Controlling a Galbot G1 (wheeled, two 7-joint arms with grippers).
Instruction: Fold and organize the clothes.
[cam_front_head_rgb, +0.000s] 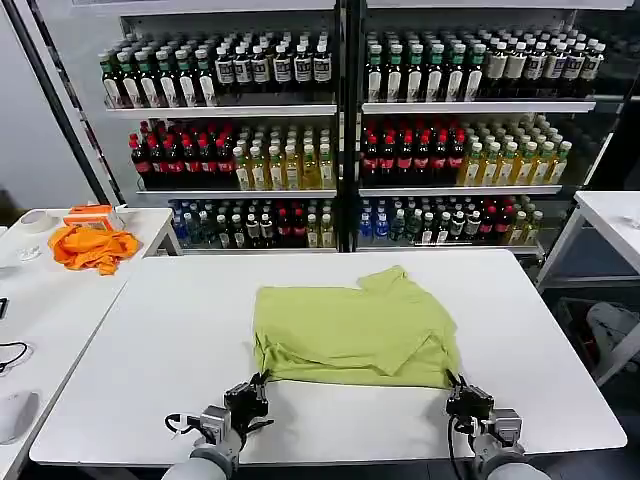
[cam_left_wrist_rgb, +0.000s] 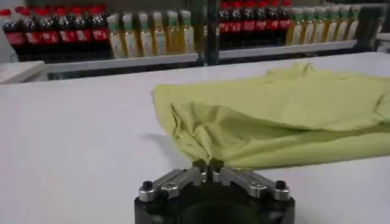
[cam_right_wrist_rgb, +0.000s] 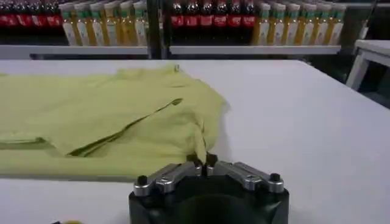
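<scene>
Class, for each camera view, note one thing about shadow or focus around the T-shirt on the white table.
Head view: even overhead light, with a thin shadow under the T-shirt near edge. Left wrist view: soft shadow on the table beside the shirt's corner, where the left end effector is shut; the bottles behind look soft. Right wrist view: right end effector shut at the other corner, the shelves blurred.

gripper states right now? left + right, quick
Left gripper: shut on the T-shirt, at its near left corner.
Right gripper: shut on the T-shirt, at its near right corner.
</scene>
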